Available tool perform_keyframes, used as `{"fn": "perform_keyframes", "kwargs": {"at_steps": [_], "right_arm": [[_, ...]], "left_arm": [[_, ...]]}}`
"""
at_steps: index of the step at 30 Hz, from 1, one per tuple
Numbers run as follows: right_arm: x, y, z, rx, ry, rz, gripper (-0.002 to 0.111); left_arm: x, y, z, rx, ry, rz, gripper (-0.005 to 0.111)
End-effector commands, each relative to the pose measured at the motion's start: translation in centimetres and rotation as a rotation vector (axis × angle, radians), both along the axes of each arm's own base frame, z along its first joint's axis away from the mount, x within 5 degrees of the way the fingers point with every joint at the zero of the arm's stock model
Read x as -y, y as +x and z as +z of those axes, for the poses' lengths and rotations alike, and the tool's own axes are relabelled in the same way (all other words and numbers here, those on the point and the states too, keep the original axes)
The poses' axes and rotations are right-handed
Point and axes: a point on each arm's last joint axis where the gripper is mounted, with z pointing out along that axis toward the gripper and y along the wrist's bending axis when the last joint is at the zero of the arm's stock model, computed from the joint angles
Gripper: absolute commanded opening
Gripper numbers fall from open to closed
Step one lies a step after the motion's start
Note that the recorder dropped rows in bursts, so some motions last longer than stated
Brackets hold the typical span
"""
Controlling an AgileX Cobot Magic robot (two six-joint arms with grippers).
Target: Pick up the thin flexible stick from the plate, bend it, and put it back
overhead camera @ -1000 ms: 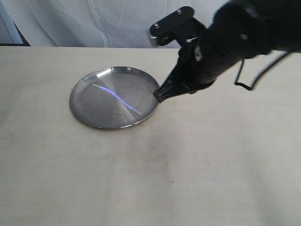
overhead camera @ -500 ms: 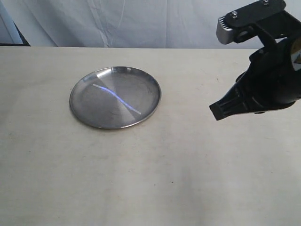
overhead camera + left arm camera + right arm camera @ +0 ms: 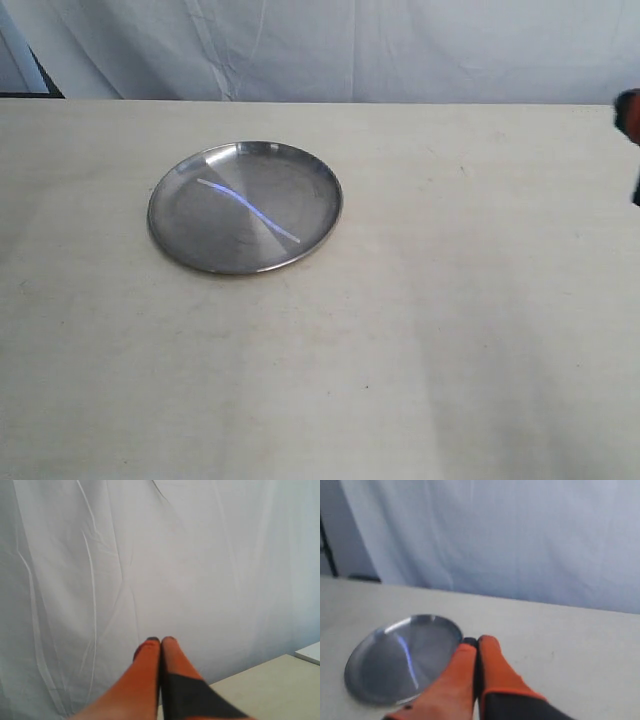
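Observation:
The round silver-grey plate point(image 3: 246, 206) lies on the table left of centre. The thin flexible stick point(image 3: 248, 210) rests flat across its middle, whitish with a bluish glint. The right wrist view shows the plate point(image 3: 385, 667) and the stick point(image 3: 409, 659) too. My right gripper point(image 3: 476, 641) is shut with its orange fingers pressed together and nothing between them, held apart from the plate's rim. Only a sliver of that arm point(image 3: 630, 120) shows at the exterior view's right edge. My left gripper point(image 3: 161, 640) is shut and empty, pointing at the white curtain.
A white curtain point(image 3: 330, 45) hangs behind the table's far edge. The pale table top point(image 3: 400, 330) spreads wide around the plate. A dark post point(image 3: 30, 70) stands at the back left corner.
My right arm has drawn back from the plate's right rim, rightward, until it is almost out of the exterior view. The stick and plate have not moved.

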Motion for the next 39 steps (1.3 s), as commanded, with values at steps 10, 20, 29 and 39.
{"fn": "perform_keyframes", "kwargs": {"at_steps": [10,20,29,39], "right_arm": [[3.4,-6.4,-10.7,0.239,0.088,-0.296,0.001],[3.4,-6.7,-13.8,-0.098,0.059,-0.314,0.001],[3.4,-6.7,-13.8,-0.098,0.059,-0.314,0.001],[3.4,-6.7,-13.8,-0.098,0.059,-0.314,0.001]], "left_arm": [[-0.1,-0.1,-0.1,-0.004,-0.01,0.002,0.0],[-0.1,-0.1,-0.1,-0.004,-0.01,0.002,0.0],[-0.1,-0.1,-0.1,-0.004,-0.01,0.002,0.0],[-1.0,1.1,-5.4,-0.402,-0.563,-0.005,0.0]]}}
